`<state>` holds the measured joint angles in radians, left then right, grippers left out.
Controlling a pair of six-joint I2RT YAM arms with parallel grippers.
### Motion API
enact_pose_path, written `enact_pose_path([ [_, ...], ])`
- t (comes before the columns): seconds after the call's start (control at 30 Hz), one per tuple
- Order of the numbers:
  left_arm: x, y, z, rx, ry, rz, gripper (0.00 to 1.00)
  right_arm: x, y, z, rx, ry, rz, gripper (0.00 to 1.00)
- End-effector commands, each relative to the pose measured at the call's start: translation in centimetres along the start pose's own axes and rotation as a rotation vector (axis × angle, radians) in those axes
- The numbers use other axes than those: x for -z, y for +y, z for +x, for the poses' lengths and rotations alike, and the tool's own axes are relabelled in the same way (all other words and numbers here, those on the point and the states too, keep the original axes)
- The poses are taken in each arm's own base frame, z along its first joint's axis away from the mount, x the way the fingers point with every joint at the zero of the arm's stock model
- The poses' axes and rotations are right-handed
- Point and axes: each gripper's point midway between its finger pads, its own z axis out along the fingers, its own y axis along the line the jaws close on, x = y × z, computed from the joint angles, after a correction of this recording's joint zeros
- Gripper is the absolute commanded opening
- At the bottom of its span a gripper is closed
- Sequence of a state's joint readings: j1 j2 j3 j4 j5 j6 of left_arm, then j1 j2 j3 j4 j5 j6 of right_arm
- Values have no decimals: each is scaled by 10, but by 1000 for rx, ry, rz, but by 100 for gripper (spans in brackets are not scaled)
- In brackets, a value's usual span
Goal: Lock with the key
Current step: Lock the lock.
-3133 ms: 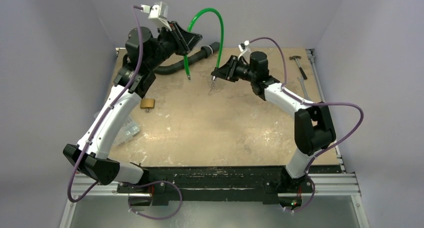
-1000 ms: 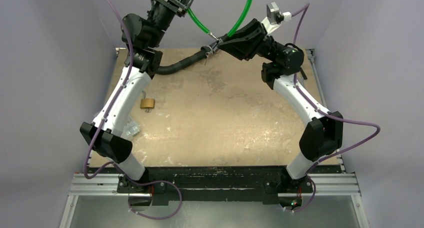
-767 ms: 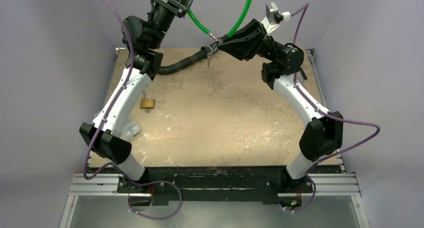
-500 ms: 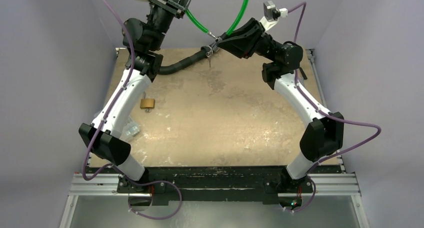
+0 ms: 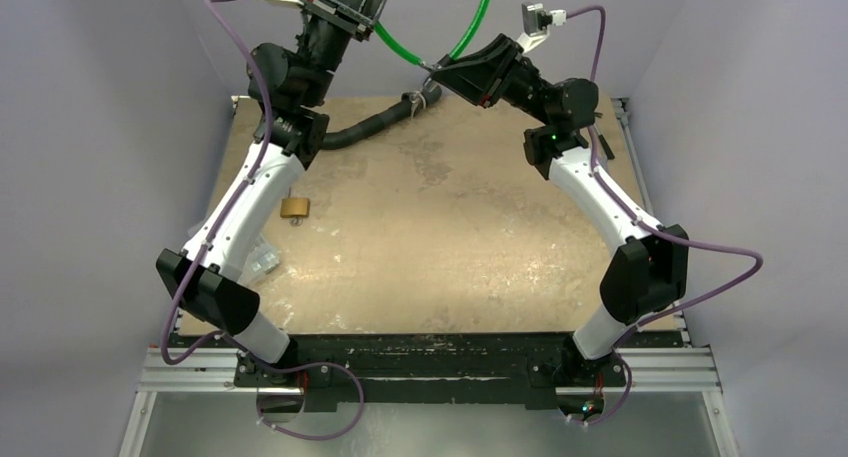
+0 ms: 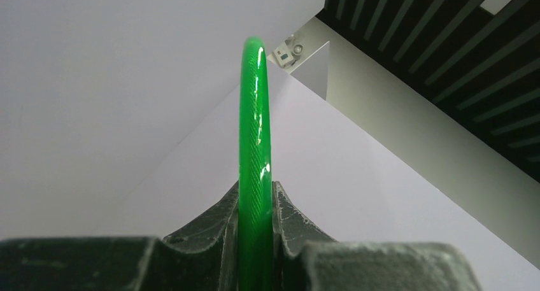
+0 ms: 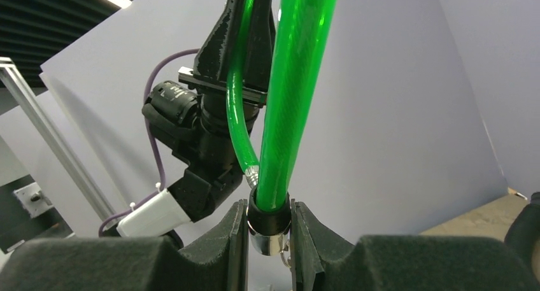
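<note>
The brass padlock (image 5: 294, 207) lies on the table at the left, beside my left forearm, with no gripper near it. My left gripper (image 5: 370, 17) is raised high at the back and shut on the green cable loop (image 5: 468, 29), which runs between its fingers in the left wrist view (image 6: 255, 202). My right gripper (image 5: 434, 69) is also raised and shut on the cable's black and silver end piece (image 7: 268, 224). A thin silver ring (image 7: 284, 249) hangs under that end piece. I cannot make out the key itself.
A black corrugated hose (image 5: 365, 129) lies along the table's back edge, under both grippers. A clear plastic piece (image 5: 262, 259) sits at the left edge of the table. Grey walls close in the back and sides.
Both grippers have risen with the green cable from well above the table to still higher over it. In the last second the right gripper moved only a little. The padlock has not moved.
</note>
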<state>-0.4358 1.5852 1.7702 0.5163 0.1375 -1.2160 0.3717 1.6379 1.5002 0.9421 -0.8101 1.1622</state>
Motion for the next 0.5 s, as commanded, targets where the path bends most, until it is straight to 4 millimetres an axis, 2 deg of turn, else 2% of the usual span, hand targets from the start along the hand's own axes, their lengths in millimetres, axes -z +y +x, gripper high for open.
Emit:
enact_pose_path([
  [0.0,9,-9,37,56,127,9,0,-9,34,-21,107,-78,-77,0],
  [0.17,11,9,45,90,142,-43,0,-7,56,-22,203,-71,-174,0],
  [0.27,16,22,56,93,168,-69,0,-7,67,-24,235,-75,-206,0],
  [0.47,27,64,80,99,211,-172,0,-8,79,-19,254,-58,-246,0],
])
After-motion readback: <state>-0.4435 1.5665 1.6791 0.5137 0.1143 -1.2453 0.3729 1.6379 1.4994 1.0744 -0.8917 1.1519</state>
